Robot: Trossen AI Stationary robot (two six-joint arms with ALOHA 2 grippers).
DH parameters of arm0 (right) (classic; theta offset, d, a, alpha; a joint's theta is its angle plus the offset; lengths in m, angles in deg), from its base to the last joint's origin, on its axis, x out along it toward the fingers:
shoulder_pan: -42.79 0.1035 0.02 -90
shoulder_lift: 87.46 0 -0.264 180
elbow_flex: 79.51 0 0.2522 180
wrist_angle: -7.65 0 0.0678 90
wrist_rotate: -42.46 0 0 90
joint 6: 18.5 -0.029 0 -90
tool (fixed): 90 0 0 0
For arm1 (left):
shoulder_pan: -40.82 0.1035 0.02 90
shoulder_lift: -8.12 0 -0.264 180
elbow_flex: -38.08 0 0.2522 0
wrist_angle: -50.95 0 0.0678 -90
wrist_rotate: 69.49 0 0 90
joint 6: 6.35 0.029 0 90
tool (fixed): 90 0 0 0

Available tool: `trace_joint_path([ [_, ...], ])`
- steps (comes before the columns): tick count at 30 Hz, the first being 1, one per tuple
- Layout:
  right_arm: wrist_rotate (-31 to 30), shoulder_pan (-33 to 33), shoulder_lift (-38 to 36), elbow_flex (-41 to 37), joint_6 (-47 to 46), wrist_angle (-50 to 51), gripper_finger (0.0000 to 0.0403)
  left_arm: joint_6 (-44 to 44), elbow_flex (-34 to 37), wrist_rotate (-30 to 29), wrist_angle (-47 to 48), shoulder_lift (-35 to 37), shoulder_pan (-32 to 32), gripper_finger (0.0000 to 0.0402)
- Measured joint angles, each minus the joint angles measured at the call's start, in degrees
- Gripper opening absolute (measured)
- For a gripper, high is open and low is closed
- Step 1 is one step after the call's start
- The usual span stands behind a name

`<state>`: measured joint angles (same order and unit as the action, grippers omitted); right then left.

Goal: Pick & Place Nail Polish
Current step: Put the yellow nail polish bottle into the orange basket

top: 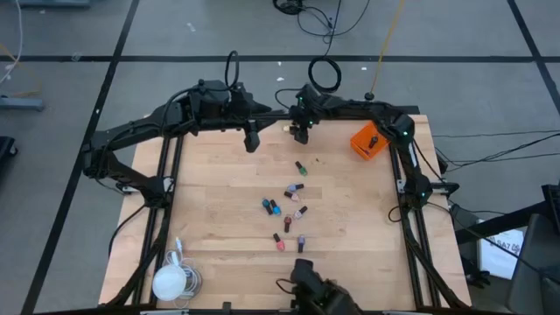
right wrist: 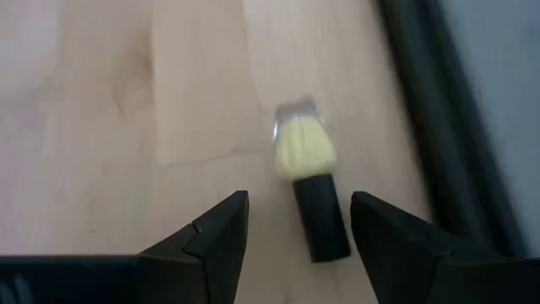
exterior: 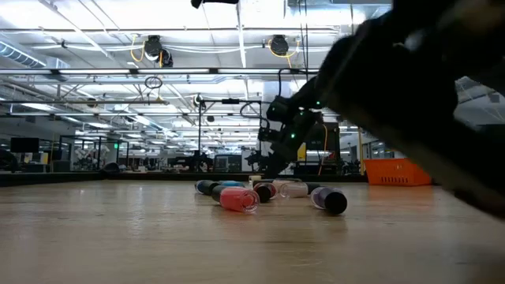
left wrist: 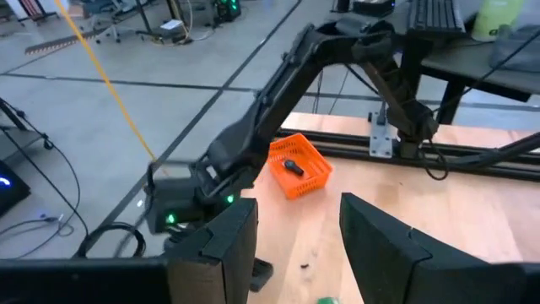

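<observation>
While apparently open, right gripper (right wrist: 297,221) hovers over yellow bottle (right wrist: 305,160).

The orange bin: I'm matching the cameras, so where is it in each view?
High view: orange bin at the table's far right corner.
Low view: bin at right, behind the bottles.
Left wrist view: bin at centre, one dark item inside.
Right wrist view: not in it.
Shared landmark: the right arm beside it.

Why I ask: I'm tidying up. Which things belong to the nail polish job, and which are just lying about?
Job: scattered nail polish bottles, yellow bottle, orange bin.
Lying about: white corded object.
</observation>
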<state>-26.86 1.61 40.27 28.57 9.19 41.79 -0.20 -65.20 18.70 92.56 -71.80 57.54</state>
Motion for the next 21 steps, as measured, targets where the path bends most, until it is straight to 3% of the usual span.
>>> trace_joint_path([
  [7, -3.7, 0.7, 2.6, 3.8, 4.7, 5.9, 0.0185, -0.1, 0.0, -1.7, 1.9, 0.0, 0.4, 0.0166],
  [17, -6.5, 1.4, 2.6, 3.7, 4.8, 6.5, 0.0052, 0.0, 0.0, -1.9, 2.1, 0.0, 1.4, 0.0166],
  [21, -7.0, 1.7, 2.6, 3.7, 5.5, 6.7, 0.0048, 0.0, 0.0, -1.9, 2.4, 0.0, 1.4, 0.0166],
])
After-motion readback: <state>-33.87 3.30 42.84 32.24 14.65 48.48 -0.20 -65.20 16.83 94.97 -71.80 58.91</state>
